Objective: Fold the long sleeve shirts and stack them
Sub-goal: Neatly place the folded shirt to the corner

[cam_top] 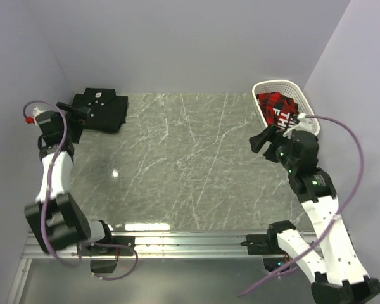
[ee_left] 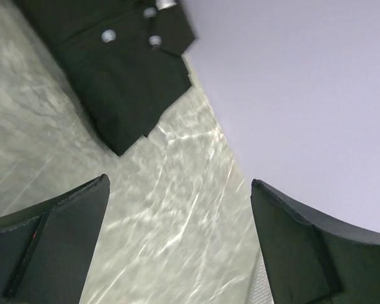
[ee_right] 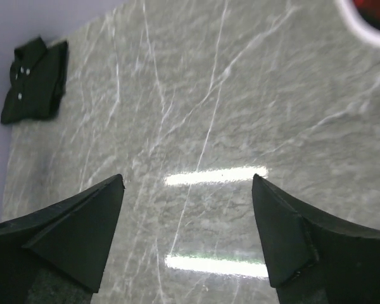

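Overhead, shows folded shirt (cam_top: pixel 100 109) on desk (cam_top: pixel 190 158), clear across from basket (cam_top: pixel 276 83), well apart. From left wrist, shows left pincer (ee_left: pixel 178 183) released, holding nothing, far across from basket. From right wrist, shows right pincer (ee_right: pixel 188 180) likewise released, grasping nothing, near basket.

A folded shirt (cam_top: pixel 101 109) lay at the table's (cam_top: pixel 190 171) ten o'clock — a basket (cam_top: pixel 275 83) at two o'clock, a garment (cam_top: pixel 275 104) inside.
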Robot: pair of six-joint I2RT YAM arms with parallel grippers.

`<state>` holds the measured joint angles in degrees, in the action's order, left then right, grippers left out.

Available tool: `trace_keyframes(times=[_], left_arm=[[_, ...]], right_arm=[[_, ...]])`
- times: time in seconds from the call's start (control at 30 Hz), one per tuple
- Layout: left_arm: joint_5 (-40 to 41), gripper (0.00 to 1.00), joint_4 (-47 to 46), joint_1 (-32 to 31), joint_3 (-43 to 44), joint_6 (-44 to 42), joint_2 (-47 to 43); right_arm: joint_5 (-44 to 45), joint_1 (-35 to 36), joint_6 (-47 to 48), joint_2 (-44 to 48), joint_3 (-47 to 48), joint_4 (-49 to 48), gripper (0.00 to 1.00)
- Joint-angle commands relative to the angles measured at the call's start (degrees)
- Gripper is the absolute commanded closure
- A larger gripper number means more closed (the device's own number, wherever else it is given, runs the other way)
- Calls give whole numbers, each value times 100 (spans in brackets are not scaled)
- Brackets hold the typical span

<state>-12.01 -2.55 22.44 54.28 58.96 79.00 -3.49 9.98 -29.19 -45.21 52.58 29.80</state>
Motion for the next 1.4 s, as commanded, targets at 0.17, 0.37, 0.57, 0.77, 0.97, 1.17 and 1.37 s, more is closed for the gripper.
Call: trace_keyframes(times=[0.17,0.37,0.57,0.77,0.97,1.17,1.37], left_arm=[[804,1,2773,-976,933,-2678,-2582],[1727,1,3629,-2374,1682,-3522,-3812],[2799,1,4420,-2692,1902,-3690,-5121],[4093,1,4193,-2929,691,-3339,-6194],[4303,1,3622,-3061,-804,-3013,-7091],[4611,1,3454,-3087,-1411,-2794,-7417],[4637,1,3393,-3140,-1420,-2723,-7320]], right_arm=[[1744,-31,528,898,1114,1036,4],[2247,-40,853,1330,1150,1115,4],[2396,-13,1047,1988,755,887,6],[2537,13,1100,2314,404,711,6],[2493,31,1073,2596,-45,562,6],[2519,31,1205,2947,-397,316,6],[2616,31,1284,3141,-599,202,6]])
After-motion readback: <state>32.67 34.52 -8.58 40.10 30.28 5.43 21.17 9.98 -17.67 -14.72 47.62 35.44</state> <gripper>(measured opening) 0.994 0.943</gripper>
